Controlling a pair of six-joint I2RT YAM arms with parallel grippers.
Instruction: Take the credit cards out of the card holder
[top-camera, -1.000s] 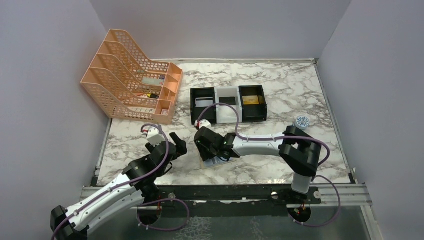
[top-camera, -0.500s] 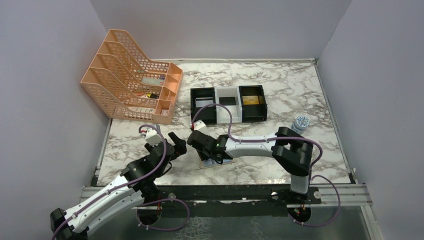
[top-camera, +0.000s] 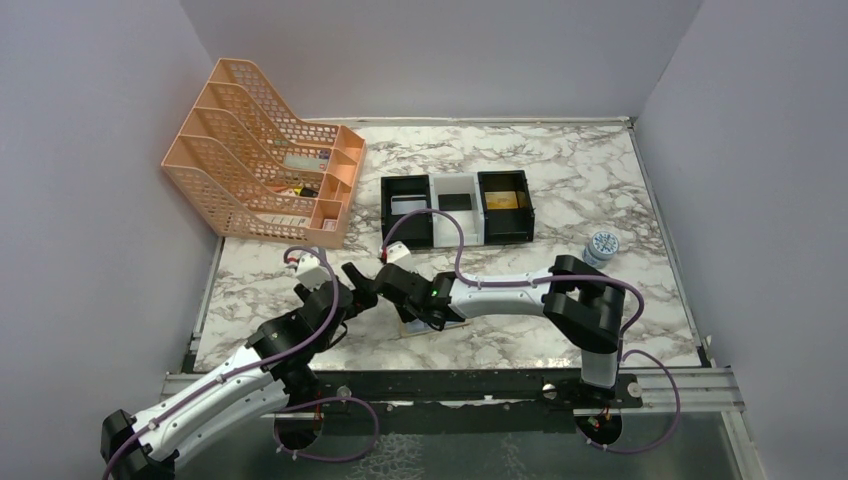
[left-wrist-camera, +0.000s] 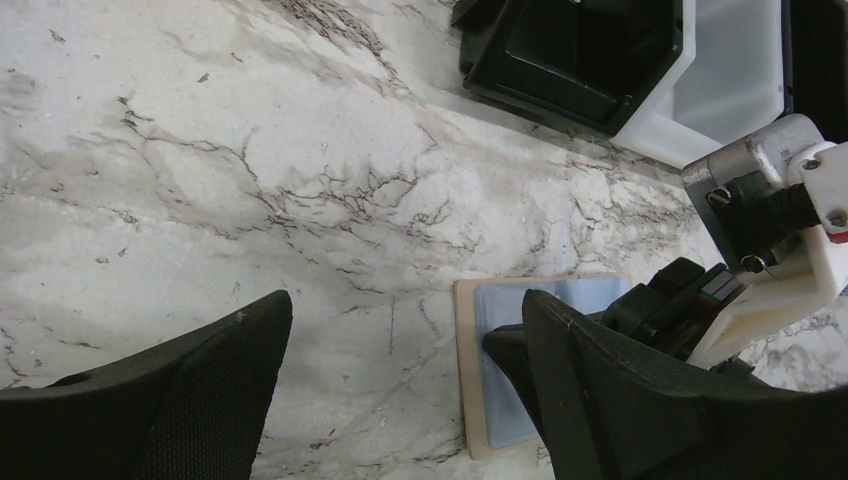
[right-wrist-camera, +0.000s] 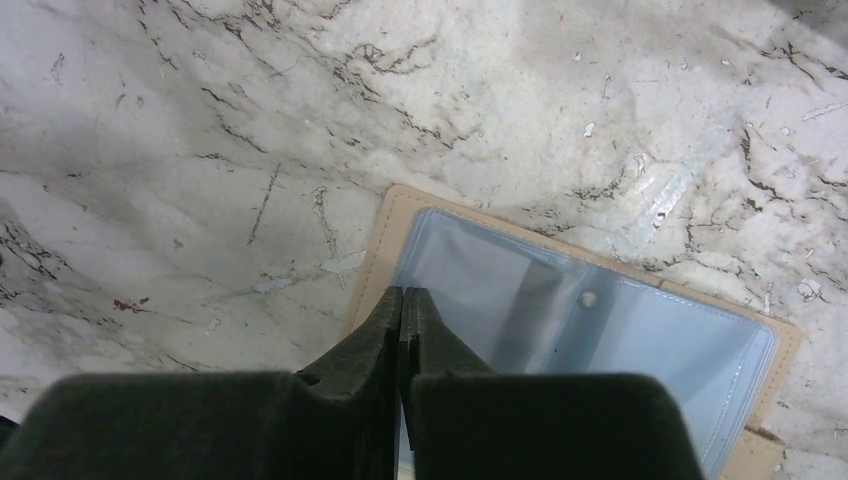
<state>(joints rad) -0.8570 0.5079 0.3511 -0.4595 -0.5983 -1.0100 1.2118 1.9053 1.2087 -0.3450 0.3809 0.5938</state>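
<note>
Flat on the marble counter (top-camera: 560, 170) lies the card holder (right-wrist-camera: 600, 340), open, grey-blue faces up, close to the near edge, in front of the tray row (top-camera: 505, 236). At its left border the right gripper (right-wrist-camera: 402, 295) is pressed together; whether it nips the clear sleeve is hard to tell. Just left of it, the left gripper (left-wrist-camera: 405, 300) is spread wide over bare marble. Rear & right of counter are bare, w/ walls on 3 sides. Trays: L black w/ pale card (top-camera: 405, 205), mid white w/ dark card (top-camera: 455, 200), R black w/ gold-toned card (top-camera: 503, 200). The peach file rack (top-camera: 260, 170) at rear left holds bits too small to ID. A round blue tin (top-camera: 603, 243) sits by the right arm.
</note>
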